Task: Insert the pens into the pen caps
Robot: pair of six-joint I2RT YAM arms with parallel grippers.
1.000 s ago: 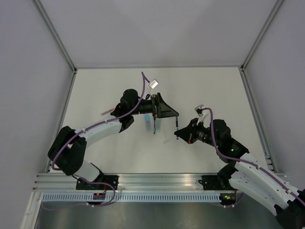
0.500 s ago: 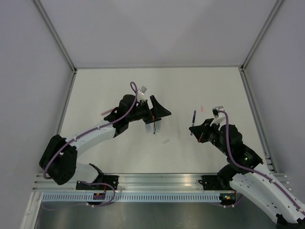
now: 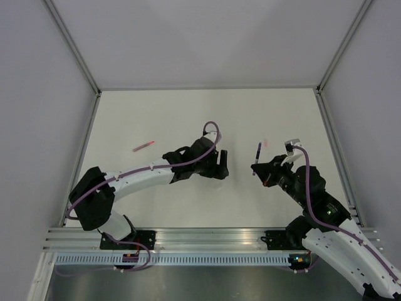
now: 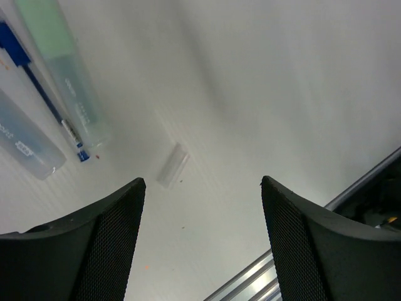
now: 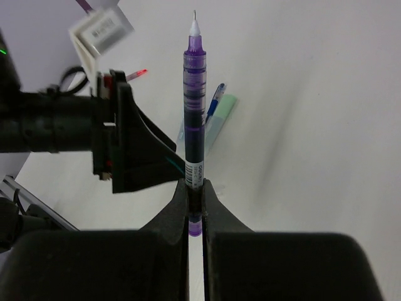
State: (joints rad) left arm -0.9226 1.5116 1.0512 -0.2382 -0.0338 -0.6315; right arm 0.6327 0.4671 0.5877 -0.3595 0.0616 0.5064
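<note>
Purple pen (image 5: 194, 100) stands upright, clamped in right gripper (image 5: 195, 191). The fingers are closed on its lower barrel, the white tip points away from the wrist, and the back end pokes out just below the grip. It is held off the table (image 3: 156, 113), right of centre.

Blue pen (image 4: 39, 84) lies flat between mint green cap (image 4: 62, 69) and light blue cap (image 4: 25, 144), all three side by side; touching or just apart, can't tell. They sit in the upper left of the left wrist view, ahead of left gripper (image 4: 202, 188) and off to one side, not between its fingers.

Left gripper fingers are apart with nothing in them, low over the table. Small clear piece (image 4: 172, 165) lies just ahead of the gap.

Red-pink pen (image 3: 143, 147) lies alone, well left of both grippers. Faint pinkish spot (image 3: 265, 142) sits near the purple pen's tip, too small to tell what it is.
</note>
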